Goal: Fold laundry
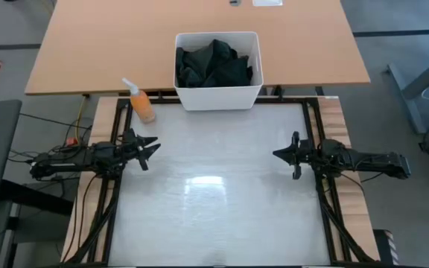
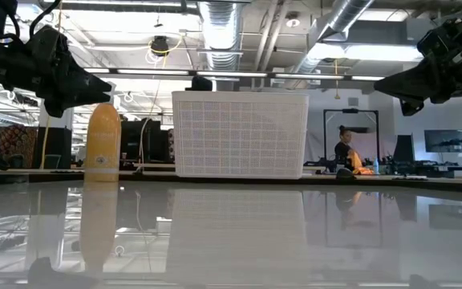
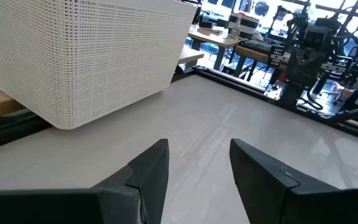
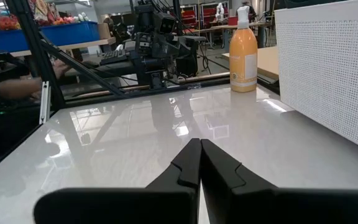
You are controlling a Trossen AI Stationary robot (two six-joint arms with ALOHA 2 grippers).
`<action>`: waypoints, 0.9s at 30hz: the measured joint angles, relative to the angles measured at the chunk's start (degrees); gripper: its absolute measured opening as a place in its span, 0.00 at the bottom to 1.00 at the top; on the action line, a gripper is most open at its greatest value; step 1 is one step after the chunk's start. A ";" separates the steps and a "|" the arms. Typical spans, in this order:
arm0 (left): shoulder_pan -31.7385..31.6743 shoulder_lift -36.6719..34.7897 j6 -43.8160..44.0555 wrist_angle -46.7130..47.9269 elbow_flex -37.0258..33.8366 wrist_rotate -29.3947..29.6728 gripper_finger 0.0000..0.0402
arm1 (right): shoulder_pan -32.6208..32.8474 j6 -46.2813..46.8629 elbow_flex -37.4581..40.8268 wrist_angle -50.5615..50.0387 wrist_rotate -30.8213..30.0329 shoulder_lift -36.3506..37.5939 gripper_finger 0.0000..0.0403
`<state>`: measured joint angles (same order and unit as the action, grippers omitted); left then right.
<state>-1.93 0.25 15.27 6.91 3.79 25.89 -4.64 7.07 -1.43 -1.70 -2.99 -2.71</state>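
The laundry point(image 1: 214, 65) lies piled in the white bin point(image 1: 218, 97) at the table's point(image 1: 214, 216) far edge. The left gripper point(image 1: 149, 147) hovers released at the left side; the right gripper point(image 1: 280, 155) hovers clenched and empty opposite. An orange bottle point(image 1: 141, 103) stands beside the bin.

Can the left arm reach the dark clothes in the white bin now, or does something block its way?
Probably yes: the left gripper is open and empty, the laundry lies uncovered in the bin, and only the orange bottle stands nearby.
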 joint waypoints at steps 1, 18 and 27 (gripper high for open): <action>0.00 0.02 -0.02 0.01 0.00 -0.02 0.40 | 0.01 0.00 0.02 0.01 0.01 0.00 0.09; 0.00 0.02 0.00 -0.01 0.00 0.00 0.40 | 0.00 0.00 0.01 -0.02 0.01 -0.01 0.09; 0.00 0.02 -0.02 0.01 0.00 0.00 0.40 | 0.01 0.00 0.01 0.00 0.00 -0.01 0.09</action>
<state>-1.93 0.27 15.25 6.92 3.79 25.89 -4.63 7.07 -1.42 -1.70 -2.99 -2.72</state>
